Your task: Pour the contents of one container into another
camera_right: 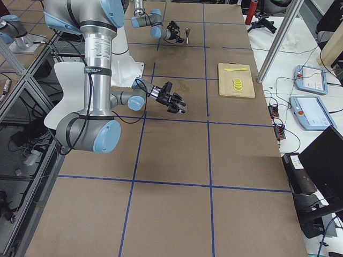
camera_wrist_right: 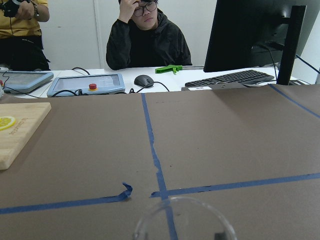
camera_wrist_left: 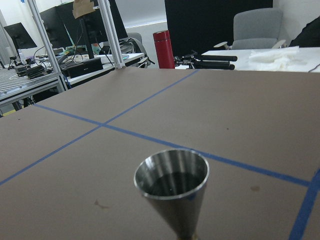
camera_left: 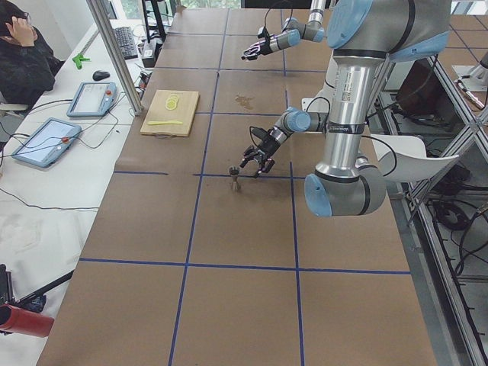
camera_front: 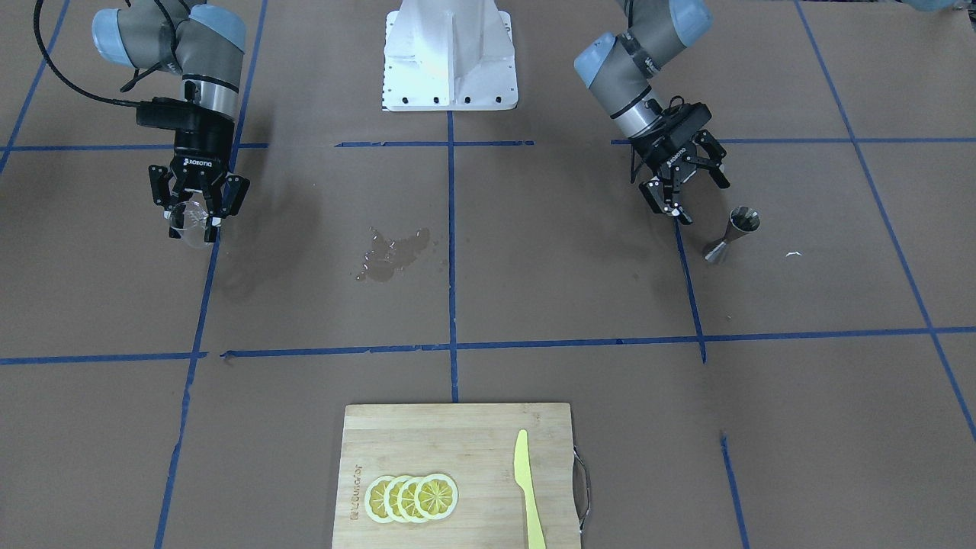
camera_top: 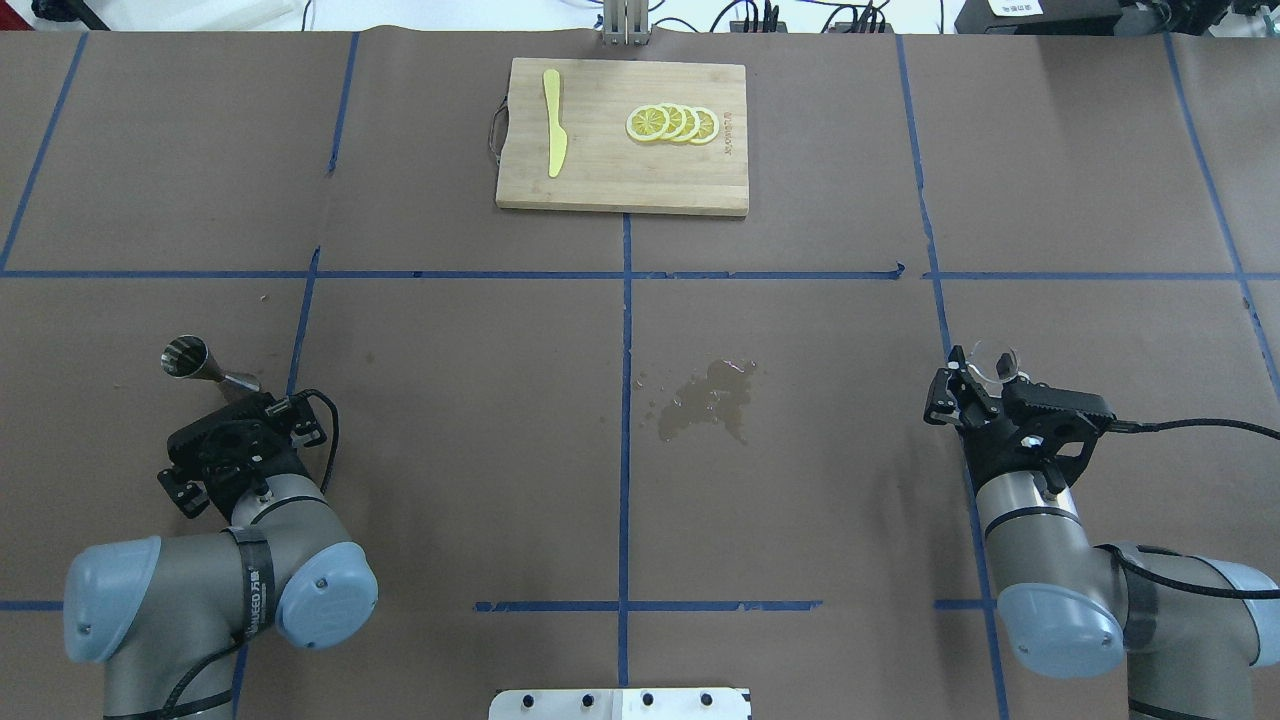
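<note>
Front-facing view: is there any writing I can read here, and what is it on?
"ROBOTIQ", upside down: on the body of the right gripper holding the clear cup.
Left gripper: a similar small white logo, too small to read.
Cutting board: a burned-in brand mark, sideways, too blurred to read.

"ROBOTIQ": white lettering, upside down, on the body of the black two-finger right gripper (camera_front: 195, 218), just above its fingers. Burnt-in mark on pale wooden cutting board (camera_front: 457, 427), well apart from that gripper: illegible.
</note>
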{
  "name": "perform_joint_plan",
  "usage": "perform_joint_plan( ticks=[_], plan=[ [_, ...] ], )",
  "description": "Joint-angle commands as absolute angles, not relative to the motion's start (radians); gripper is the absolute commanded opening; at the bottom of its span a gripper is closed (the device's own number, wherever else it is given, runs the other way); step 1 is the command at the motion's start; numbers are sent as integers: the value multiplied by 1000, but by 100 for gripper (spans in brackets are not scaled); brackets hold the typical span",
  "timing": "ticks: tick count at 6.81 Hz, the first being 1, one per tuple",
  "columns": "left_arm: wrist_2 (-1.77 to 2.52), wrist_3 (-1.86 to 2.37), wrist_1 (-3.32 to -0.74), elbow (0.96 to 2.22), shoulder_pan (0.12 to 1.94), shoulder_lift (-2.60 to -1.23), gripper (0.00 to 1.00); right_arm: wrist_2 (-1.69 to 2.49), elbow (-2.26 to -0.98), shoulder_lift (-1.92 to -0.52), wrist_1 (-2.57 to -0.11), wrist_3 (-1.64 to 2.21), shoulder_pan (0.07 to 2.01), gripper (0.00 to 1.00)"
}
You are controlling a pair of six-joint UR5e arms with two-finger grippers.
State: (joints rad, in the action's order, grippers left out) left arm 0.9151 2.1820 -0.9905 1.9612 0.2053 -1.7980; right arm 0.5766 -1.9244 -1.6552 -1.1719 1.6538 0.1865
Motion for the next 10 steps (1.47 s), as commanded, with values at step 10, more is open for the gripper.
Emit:
perform_joint_plan(
  ticks=[10],
  plan=[
    [948,2010,-986,2175,212,-1802,100,489,-1787,-1658,-1172,1758,133,0]
  ],
)
